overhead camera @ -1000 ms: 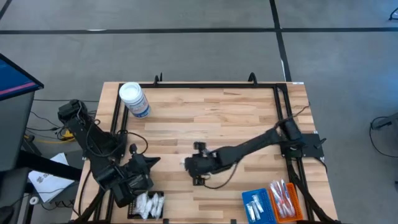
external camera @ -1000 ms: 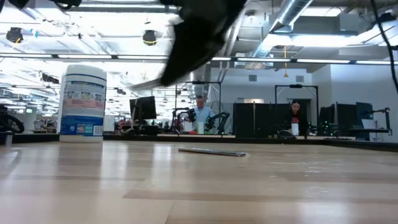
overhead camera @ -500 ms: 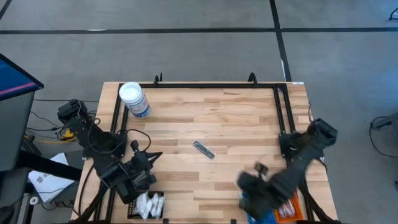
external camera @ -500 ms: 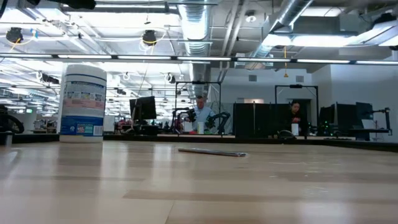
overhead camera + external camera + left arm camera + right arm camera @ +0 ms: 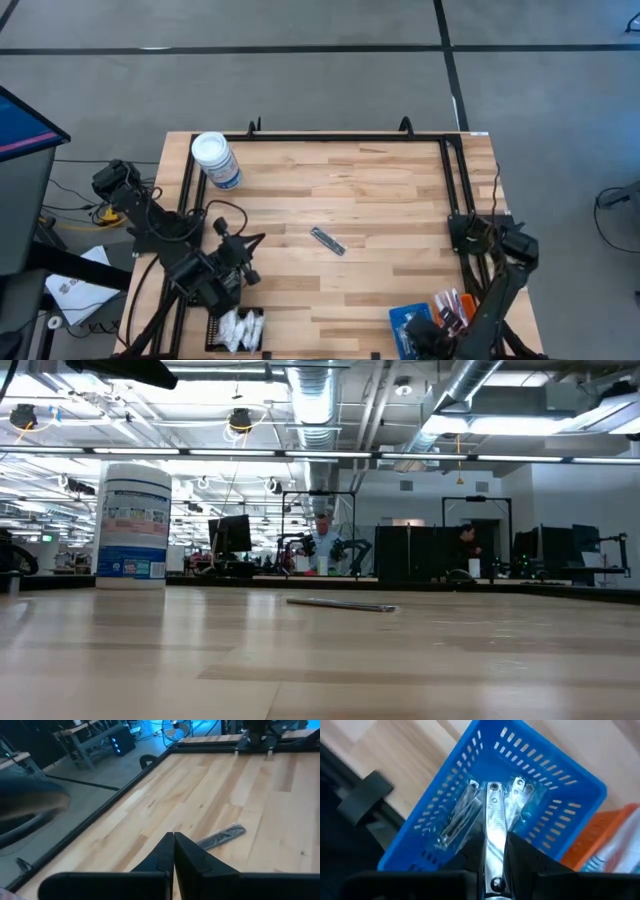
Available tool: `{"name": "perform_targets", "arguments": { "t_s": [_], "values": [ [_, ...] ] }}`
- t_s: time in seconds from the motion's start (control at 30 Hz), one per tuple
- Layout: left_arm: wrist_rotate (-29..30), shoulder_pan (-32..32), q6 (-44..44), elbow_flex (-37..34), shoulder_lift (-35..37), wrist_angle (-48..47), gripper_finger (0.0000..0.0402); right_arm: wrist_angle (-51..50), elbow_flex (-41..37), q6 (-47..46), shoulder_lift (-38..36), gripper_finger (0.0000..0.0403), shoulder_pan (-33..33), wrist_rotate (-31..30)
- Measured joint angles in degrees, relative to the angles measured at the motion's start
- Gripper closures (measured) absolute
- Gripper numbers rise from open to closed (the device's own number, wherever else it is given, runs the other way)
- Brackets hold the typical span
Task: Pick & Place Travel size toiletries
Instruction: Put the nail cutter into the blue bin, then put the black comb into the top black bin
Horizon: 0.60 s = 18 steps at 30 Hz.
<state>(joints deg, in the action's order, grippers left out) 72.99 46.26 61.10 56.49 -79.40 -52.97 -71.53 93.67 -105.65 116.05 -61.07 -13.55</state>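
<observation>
A silvery nail clipper (image 5: 494, 815) is pinched between the nearly closed fingers of the right gripper (image 5: 495, 852), directly over the blue tray (image 5: 560, 785). More clear-wrapped silvery pieces (image 5: 465, 812) lie on that tray's floor. In the high view this right gripper (image 5: 425, 335) sits at the lower right of the frame over the blue tray (image 5: 405, 318), with the orange tray (image 5: 462, 312) of red-pink toothbrushes just beside it; the clipper itself is too small to make out there.

A slim dark grey stick (image 5: 327, 241) lies alone near the middle of the wooden table (image 5: 380, 190), tilted diagonally. In the low view the stick (image 5: 342, 604) shows as a thin line, centre frame.

White sachets (image 5: 240, 328) fill the black tray (image 5: 212, 335) at the lower left, partly cut off by the frame edge. The left gripper (image 5: 243, 262) hovers high over the wood just beyond that tray, fingers pressed fully together and holding nothing; its wrist view shows the closed left fingertips (image 5: 173, 842) with the stick (image 5: 221, 836) beyond.

A white-lidded jar (image 5: 214, 160) stands at the upper left of the table.

Half a second earlier the right arm was blurred beside the trays; a second earlier it reached to the table's centre, where the stick now lies uncovered.
</observation>
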Motion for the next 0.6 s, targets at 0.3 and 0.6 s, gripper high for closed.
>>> {"name": "perform_targets", "arguments": {
  "t_s": [0.3,0.6],
  "values": [
    [0.0,-1.7,-3.9,0.0,0.0,0.4,0.0401,-0.1,-0.2,-1.1,1.4,0.0336,2.7,3.1],
    [-1.2,-1.1,-3.9,0.0,0.0,0.8,0.0401,-1.1,-0.2,0.6,1.4,0.0264,4.1,3.2]
  ]
}}
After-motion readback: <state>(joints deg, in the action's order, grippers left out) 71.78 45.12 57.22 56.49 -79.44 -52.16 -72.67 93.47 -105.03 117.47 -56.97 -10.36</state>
